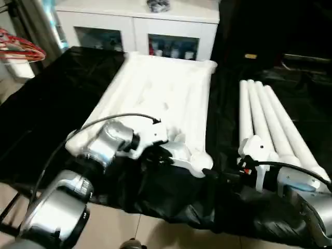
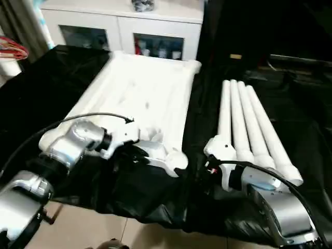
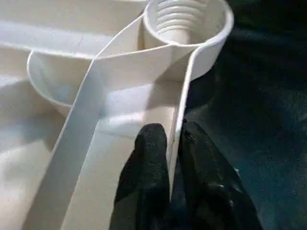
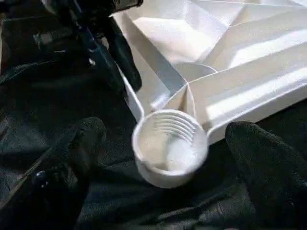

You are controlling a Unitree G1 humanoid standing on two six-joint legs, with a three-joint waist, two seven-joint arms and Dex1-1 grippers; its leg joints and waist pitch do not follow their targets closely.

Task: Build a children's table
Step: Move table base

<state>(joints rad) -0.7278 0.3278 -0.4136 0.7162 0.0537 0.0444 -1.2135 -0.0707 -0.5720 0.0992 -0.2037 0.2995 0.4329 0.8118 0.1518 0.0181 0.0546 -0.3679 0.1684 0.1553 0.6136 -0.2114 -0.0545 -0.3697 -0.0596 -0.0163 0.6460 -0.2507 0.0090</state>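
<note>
The left tool (image 3: 170,158) pinches the tabletop's (image 1: 155,88) near rim wall, blocking that side of the corner socket (image 4: 168,143). The right tool's fingers (image 4: 259,163) flank the socket with gaps either side. Four legs (image 2: 244,124) occupy the worktop's (image 1: 52,109) right part; its left part lies free.

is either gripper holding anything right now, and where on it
The left gripper pinches the tabletop by its thin side rim near a corner socket. The right gripper holds nothing.

Black-draped table (image 1: 46,104): tabletop (image 1: 155,93) underside-up, four legs (image 1: 270,124) beside.
</note>
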